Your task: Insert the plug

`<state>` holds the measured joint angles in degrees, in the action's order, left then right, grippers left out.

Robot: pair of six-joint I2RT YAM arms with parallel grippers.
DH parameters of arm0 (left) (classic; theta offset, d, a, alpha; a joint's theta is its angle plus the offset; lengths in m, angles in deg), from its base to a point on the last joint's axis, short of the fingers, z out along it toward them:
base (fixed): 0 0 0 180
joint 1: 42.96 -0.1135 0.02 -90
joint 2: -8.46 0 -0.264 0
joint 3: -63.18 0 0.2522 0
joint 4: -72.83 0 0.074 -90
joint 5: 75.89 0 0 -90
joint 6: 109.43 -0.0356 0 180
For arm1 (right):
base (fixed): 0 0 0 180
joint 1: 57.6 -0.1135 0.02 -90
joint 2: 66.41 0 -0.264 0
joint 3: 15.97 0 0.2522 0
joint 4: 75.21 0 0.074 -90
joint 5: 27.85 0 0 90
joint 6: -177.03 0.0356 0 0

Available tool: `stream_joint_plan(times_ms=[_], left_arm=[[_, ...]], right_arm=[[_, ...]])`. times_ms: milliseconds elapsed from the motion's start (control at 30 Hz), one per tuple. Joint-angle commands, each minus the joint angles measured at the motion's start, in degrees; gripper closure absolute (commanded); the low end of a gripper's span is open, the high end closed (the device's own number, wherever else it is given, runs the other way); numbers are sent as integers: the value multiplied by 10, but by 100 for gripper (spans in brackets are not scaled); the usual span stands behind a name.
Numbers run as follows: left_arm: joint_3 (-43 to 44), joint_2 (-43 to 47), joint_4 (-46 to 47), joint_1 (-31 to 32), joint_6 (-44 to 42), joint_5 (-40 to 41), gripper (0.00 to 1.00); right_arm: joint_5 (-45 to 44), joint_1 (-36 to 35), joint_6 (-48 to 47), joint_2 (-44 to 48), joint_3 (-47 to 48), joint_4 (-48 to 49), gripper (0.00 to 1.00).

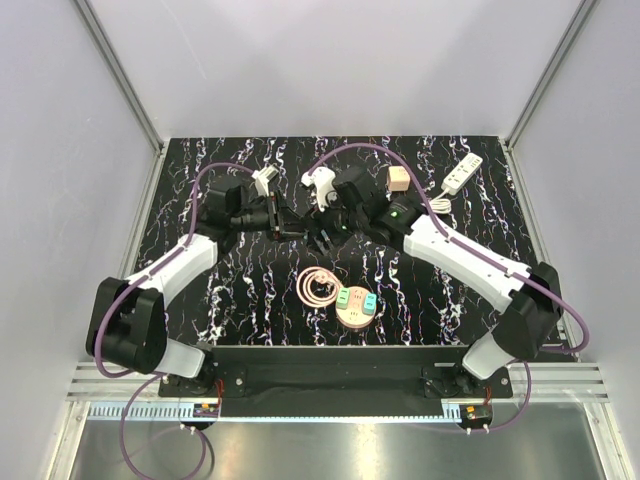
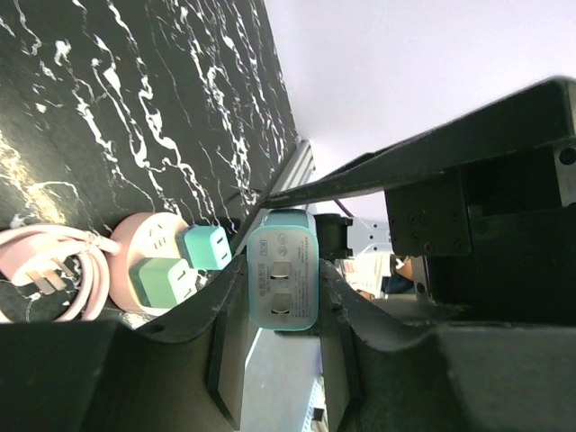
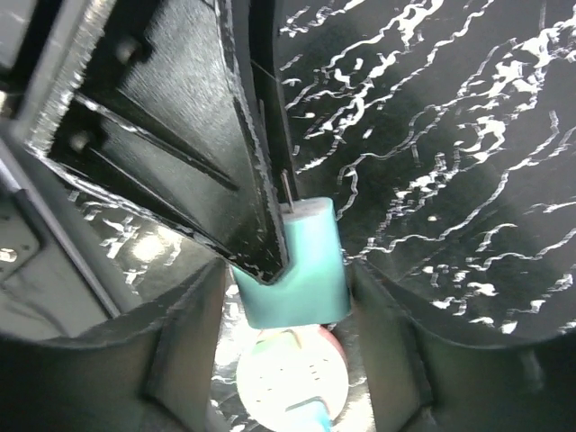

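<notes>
A teal plug (image 2: 282, 270) sits between my left gripper's (image 2: 282, 301) fingers, pinched at their tips, its two flat prongs facing the wrist camera. In the top view both grippers meet above mid-table, the left gripper (image 1: 292, 227) from the left and the right gripper (image 1: 324, 227) from the right. In the right wrist view the same teal plug (image 3: 301, 261) sits between my right gripper's (image 3: 290, 279) fingers with narrow gaps on both sides, and a black left finger overlaps one face. The pink round socket (image 1: 355, 306) lies nearer, with a green and a teal plug in it.
A coiled pink cable (image 1: 315, 288) lies left of the round socket. At the back are a white power strip (image 1: 462, 175), a beige cube (image 1: 398, 178) and a coiled white cable (image 1: 320, 180). The round socket also shows in both wrist views (image 2: 148, 236) (image 3: 292, 382).
</notes>
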<state>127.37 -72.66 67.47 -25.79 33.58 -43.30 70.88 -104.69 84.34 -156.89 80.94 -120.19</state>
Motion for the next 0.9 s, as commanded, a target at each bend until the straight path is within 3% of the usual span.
stream_joint_plan(times_ms=[0,167,367,467,633,700,800,867], left_arm=[[5,7,37,2,0,-33,100],[44,32,-67,-7,-66,-10,100],[67,69,-38,-14,-46,-2,100],[56,93,24,-15,-13,-3,100],[49,98,157,-12,110,50,100],[57,84,217,-7,153,56,100],[62,85,247,3,165,75,100],[56,87,267,11,167,84,100]], right_arm=[[22,-6,67,48,-13,35,22],[14,-5,94,101,-72,53,12],[26,0,146,172,-107,60,7],[61,17,202,208,-127,78,7],[113,36,284,275,-203,198,12],[141,66,332,296,-228,259,20],[184,102,416,310,-251,356,32],[200,123,457,321,-274,407,33]])
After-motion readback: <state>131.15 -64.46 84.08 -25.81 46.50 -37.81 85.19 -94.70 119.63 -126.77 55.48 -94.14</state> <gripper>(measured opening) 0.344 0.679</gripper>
